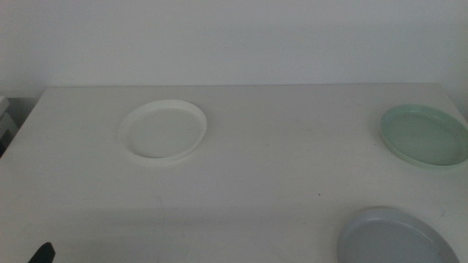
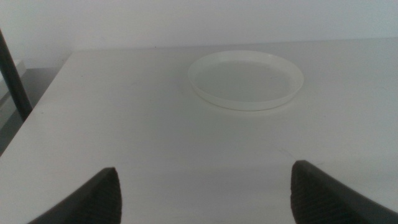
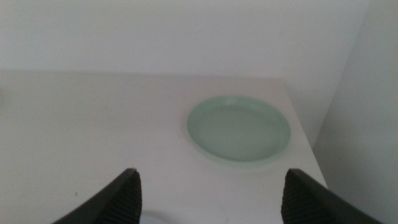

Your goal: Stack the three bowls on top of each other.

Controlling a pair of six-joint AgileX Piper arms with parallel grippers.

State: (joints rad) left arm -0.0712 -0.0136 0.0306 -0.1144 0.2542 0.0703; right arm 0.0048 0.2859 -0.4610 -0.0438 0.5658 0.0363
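Bowls are all sitting separate on the white table (image 1: 263, 146) right now, nothing stacked at all. The white bowl (image 1: 163, 130) is out ahead of the left gripper (image 2: 205, 193), a fair way off across bare tabletop and a bit toward that pincer's right side. The left gripper itself has its two dark jaws spread wide apart, nothing between them but table; in the middle view only a dark sliver of it pokes in at the bottom left corner. The right gripper (image 3: 211, 196) is the same story, jaws spread wide and pinching nothing, well above the table. Straight ahead of it, roughly centred between its jaws but well clear of them, sits the pale mint green bowl (image 3: 239, 129), upright, close to the table's right edge and not far from the back edge by the wall (image 1: 234, 36). The grey bowl (image 1: 395, 237) mainly shows up in the middle view, down by the front right of the table and partly cut off by the frame; it lies nearer the right gripper's side than the left one's, well apart from the mint one and even further from the white one. All three look empty and flat on the surface, rims up, none touching another.
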